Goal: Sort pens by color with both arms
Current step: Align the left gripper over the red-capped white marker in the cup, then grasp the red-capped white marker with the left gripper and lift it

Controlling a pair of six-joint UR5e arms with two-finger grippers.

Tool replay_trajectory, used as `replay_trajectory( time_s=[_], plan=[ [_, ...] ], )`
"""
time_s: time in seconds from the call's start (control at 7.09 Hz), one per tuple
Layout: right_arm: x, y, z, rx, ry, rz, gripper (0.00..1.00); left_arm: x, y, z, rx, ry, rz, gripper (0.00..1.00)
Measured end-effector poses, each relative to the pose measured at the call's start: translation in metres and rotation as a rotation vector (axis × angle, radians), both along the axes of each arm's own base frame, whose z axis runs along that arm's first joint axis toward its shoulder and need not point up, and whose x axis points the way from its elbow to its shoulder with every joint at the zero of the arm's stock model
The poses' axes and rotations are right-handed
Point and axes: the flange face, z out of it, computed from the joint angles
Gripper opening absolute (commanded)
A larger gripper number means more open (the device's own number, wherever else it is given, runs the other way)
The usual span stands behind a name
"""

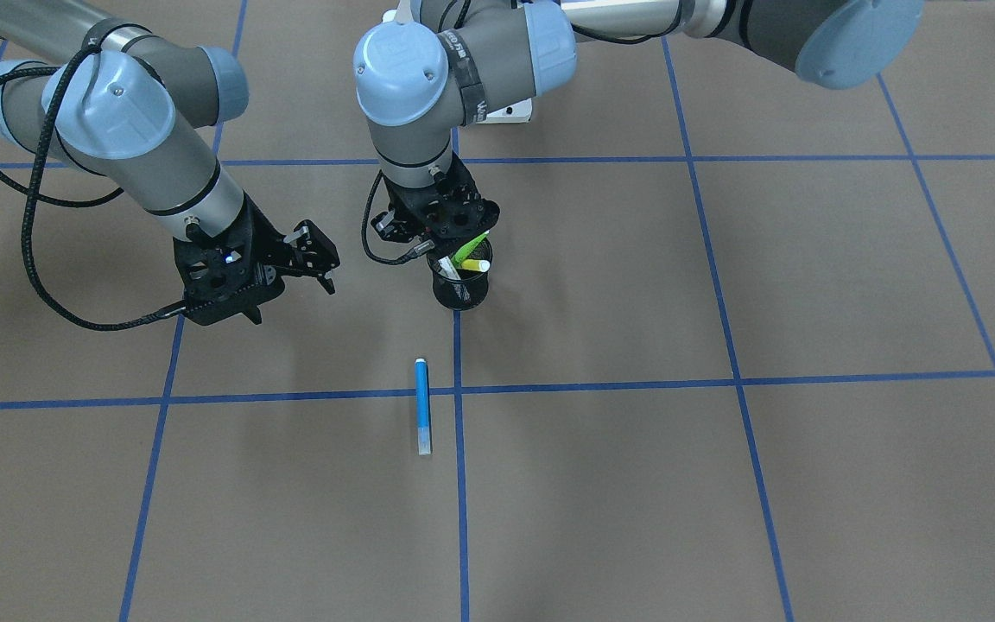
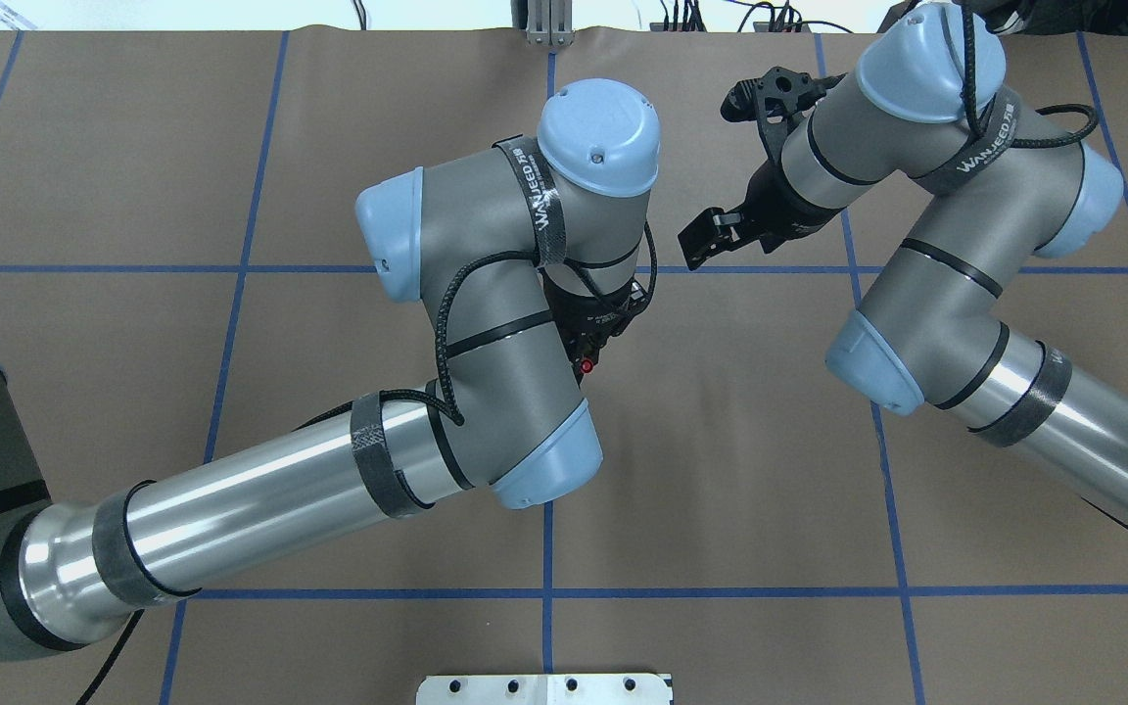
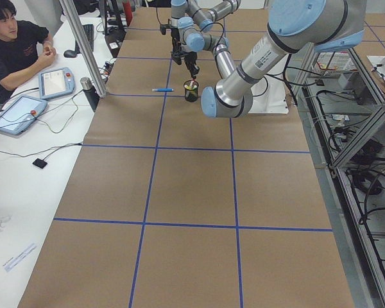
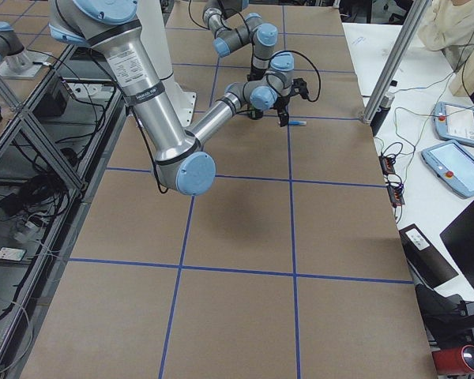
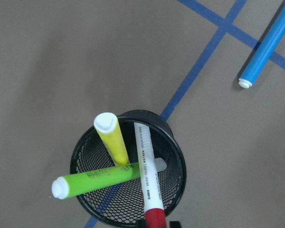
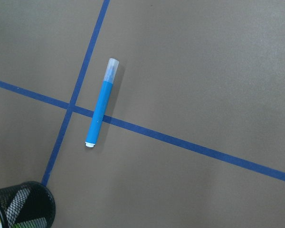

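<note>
A black mesh cup (image 1: 461, 295) holds three pens. The yellow pen (image 5: 113, 138) and the bright green pen (image 5: 92, 180) lean left in it. The white-bodied pen with the red cap (image 5: 147, 171) stands in it too, and my left gripper (image 1: 451, 245) is directly over the cup, shut on that red cap (image 5: 155, 218). The blue pen (image 1: 422, 406) lies flat on the paper across a tape line, in front of the cup, and shows in the right wrist view as well (image 6: 100, 107). My right gripper (image 1: 290, 298) hovers beside the cup, open and holding nothing.
Blue tape lines (image 1: 601, 385) divide the brown paper table into squares. The white base plate (image 2: 544, 688) sits at the robot's edge. A seated person (image 3: 16, 45) with tablets (image 3: 19, 110) is at the side bench, next to a metal post (image 3: 83, 48).
</note>
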Motion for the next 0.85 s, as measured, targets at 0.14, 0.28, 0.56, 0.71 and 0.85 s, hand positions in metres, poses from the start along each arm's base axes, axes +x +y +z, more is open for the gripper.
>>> replay_trajectory(
  time_s=[0.14,0.28,0.56,0.71,0.85],
  plan=[
    [0.0,0.0,0.0,0.0,0.0,0.0,0.99,-0.015,0.002,-0.009,0.002,0.0,-0.004,0.12],
    [0.0,0.0,0.0,0.0,0.0,-0.001,0.98,-0.034,0.004,-0.019,0.004,-0.003,-0.011,0.12],
    [-0.001,0.001,-0.001,0.001,-0.002,-0.002,0.98,-0.08,0.003,-0.04,0.027,0.007,-0.031,0.12],
    [-0.002,0.002,-0.001,0.002,-0.001,-0.002,0.98,-0.101,-0.001,-0.05,0.055,0.024,-0.039,0.12],
    [-0.003,0.003,-0.001,0.003,0.0,-0.003,0.98,-0.117,-0.009,-0.059,0.095,0.039,-0.037,0.12]
  ],
)
